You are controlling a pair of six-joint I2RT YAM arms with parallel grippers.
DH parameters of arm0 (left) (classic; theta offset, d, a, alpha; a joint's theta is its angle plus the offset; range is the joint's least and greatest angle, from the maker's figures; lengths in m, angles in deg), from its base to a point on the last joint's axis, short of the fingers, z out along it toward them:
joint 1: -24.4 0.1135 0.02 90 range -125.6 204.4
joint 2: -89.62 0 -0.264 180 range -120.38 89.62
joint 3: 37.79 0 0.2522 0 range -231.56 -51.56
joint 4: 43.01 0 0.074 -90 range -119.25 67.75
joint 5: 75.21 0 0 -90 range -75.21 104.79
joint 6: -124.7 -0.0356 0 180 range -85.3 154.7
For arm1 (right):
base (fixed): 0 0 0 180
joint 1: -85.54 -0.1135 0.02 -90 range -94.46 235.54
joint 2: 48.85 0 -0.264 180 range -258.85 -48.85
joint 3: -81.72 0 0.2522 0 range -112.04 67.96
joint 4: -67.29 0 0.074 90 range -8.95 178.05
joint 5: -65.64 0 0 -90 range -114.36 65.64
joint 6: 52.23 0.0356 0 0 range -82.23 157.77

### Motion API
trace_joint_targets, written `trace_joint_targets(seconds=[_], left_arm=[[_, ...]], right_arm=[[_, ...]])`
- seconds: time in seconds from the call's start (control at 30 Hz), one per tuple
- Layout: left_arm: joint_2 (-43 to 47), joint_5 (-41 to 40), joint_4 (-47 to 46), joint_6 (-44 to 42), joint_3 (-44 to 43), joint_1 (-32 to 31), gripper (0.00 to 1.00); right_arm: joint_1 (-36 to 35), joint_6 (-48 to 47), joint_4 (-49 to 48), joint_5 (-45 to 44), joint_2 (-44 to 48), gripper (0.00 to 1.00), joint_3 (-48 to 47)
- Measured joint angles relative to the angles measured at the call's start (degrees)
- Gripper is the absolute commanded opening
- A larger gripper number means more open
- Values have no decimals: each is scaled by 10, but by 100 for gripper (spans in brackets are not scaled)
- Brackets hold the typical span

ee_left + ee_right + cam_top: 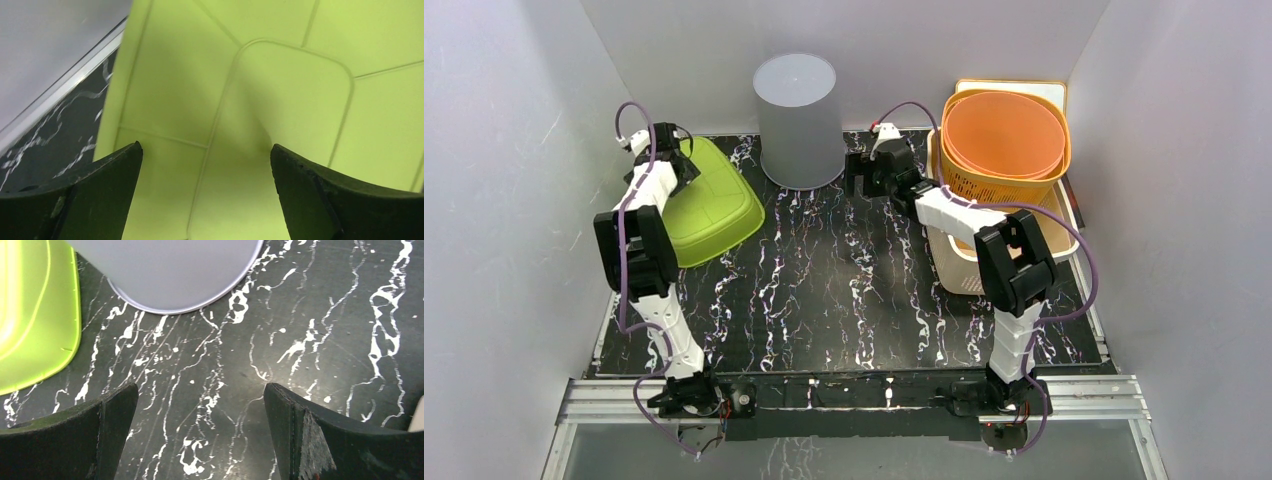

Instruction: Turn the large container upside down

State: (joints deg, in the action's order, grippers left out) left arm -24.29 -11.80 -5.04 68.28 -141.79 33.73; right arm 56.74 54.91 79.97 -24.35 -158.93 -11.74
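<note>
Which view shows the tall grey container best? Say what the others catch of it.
Top external: the grey container stands whole at the back of the table, between the green tub and the orange baskets. Right wrist catches only its bottom rim. Left wrist shows none of it, only the green tub.

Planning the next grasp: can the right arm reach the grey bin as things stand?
Probably yes: the open right pincer hovers just beside the grey bin, and nothing stands between them.
</note>
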Motion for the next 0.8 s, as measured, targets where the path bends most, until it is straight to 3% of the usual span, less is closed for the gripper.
trace_joint_targets(seconds=[0.23,0.47,0.8], left_arm=[[-48,78,-79,-97,-51,5,98],[-88,133,-93,-176,-107,5,98],[-12,240,-44,-179,-79,4,98]], right_arm=[[24,-8,3,4,0,98,9],[26,-14,2,17,0,98,9],[26,-11,2,27,-1,98,9]])
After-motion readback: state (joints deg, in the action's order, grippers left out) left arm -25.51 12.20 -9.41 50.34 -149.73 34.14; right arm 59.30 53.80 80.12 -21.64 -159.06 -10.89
